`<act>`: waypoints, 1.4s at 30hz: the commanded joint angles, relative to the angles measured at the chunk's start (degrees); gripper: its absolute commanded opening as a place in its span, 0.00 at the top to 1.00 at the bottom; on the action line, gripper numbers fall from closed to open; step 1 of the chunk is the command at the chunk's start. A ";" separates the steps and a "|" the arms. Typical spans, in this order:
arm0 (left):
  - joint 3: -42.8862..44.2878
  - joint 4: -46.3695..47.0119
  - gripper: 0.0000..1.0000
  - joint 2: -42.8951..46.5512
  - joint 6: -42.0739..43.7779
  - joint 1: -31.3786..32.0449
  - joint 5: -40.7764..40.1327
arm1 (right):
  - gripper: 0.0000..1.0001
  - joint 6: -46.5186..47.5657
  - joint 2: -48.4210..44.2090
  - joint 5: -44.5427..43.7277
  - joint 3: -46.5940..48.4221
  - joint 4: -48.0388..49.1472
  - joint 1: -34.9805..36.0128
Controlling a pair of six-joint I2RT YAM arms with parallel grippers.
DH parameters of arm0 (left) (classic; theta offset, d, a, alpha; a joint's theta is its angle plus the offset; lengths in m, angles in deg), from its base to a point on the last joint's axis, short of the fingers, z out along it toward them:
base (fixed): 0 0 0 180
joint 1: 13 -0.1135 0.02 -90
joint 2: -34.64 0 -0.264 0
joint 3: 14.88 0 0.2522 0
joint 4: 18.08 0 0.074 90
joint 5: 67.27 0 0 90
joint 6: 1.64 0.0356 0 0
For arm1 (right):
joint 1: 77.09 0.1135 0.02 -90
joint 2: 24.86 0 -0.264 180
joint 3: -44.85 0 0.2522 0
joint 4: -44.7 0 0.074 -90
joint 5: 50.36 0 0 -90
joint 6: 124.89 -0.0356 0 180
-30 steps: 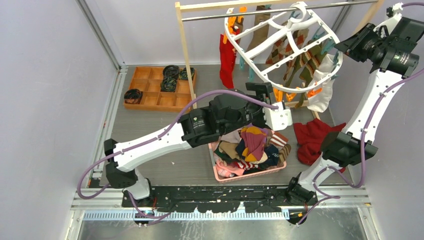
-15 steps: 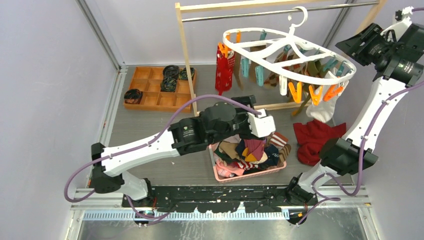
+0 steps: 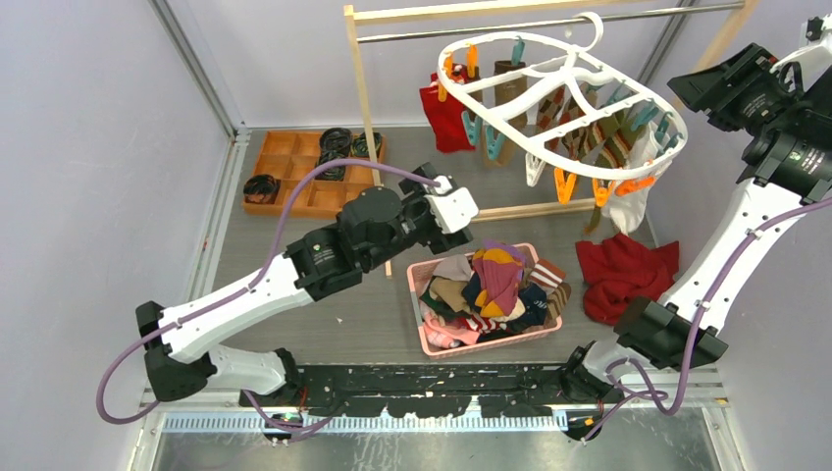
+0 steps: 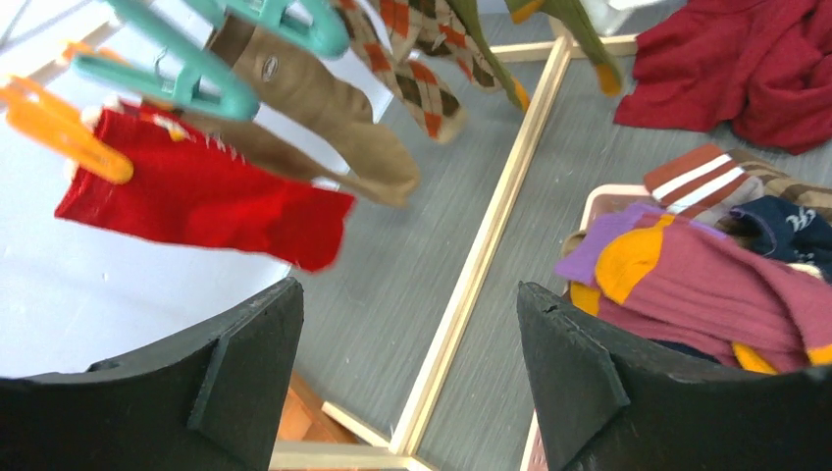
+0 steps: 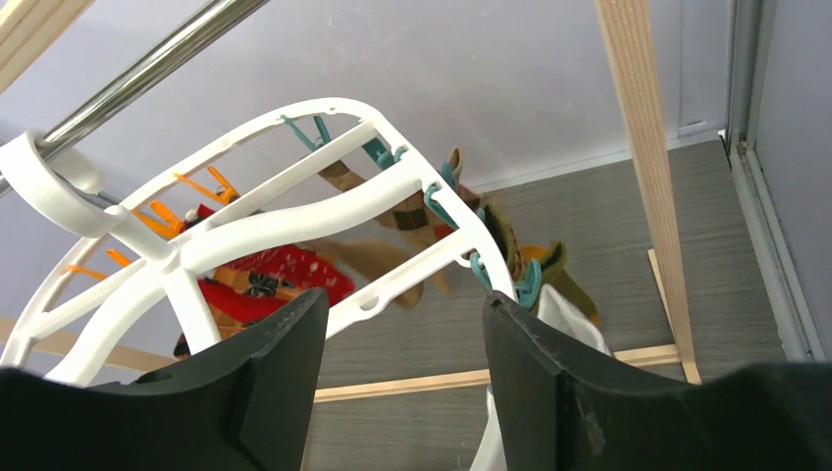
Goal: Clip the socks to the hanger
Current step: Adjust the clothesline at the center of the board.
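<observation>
A grey surface [image 3: 240, 240] fills the overhead view, with a wooden rack [image 3: 364, 98] standing across its upper half and a metal rail [image 3: 442, 29] along the top. The left arm [image 3: 265, 285] reaches from lower left to the centre, and the right arm [image 3: 731, 245] climbs the right edge into the upper right corner. The white hanger [image 5: 294, 221] hooks on the rail at upper right and tilts, its low side toward the right arm. A pink basket [image 3: 416, 299] at lower centre is heaped with loose socks [image 3: 500, 280], a maroon and orange one on top. Just right of it lies a red cloth [image 3: 618, 275], and an orange tray [image 3: 294, 186] at upper left holds black rolls [image 3: 334, 139]. Several socks already hang from the hanger: a red sock [image 4: 206, 201] at the left of the left wrist view, a brown sock [image 4: 314, 118] beside it, and argyle ones [image 4: 412, 69] further right. The left claw [image 4: 407, 294] is spread wide with nothing between its fingers, above the rack's foot bar and beside the basket. The right claw [image 5: 402, 302] is also spread and empty. Teal pegs [image 4: 167, 83] and an orange peg [image 4: 59, 128] grip the socks' tops.
</observation>
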 commanded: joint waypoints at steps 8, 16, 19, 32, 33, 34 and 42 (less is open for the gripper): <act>-7.61 7.51 0.12 8.31 -14.21 -16.33 10.24 | 0.29 -0.80 -3.87 3.50 -4.88 7.21 -5.68; -14.10 20.51 0.10 9.05 -27.29 -35.12 27.70 | 0.27 4.99 -6.30 1.04 -11.69 7.06 -8.30; -15.41 26.19 0.11 6.77 -27.97 -38.47 30.16 | 0.27 6.35 -7.40 0.15 -14.90 7.96 -8.57; -11.91 30.97 0.34 -3.38 -26.57 -41.31 24.57 | 0.25 13.10 -7.23 -1.78 -22.09 6.30 -10.94; -11.91 31.42 0.39 -3.58 -26.57 -41.31 23.18 | 0.25 13.42 -7.11 -1.85 -22.74 6.49 -10.95; -11.90 31.83 0.45 -3.78 -26.57 -41.31 21.48 | 0.25 13.70 -6.92 -1.86 -23.43 6.81 -10.94; -11.18 33.99 0.83 -5.23 -22.00 -41.31 8.62 | 0.25 15.22 -4.56 -0.34 -26.98 8.56 -10.94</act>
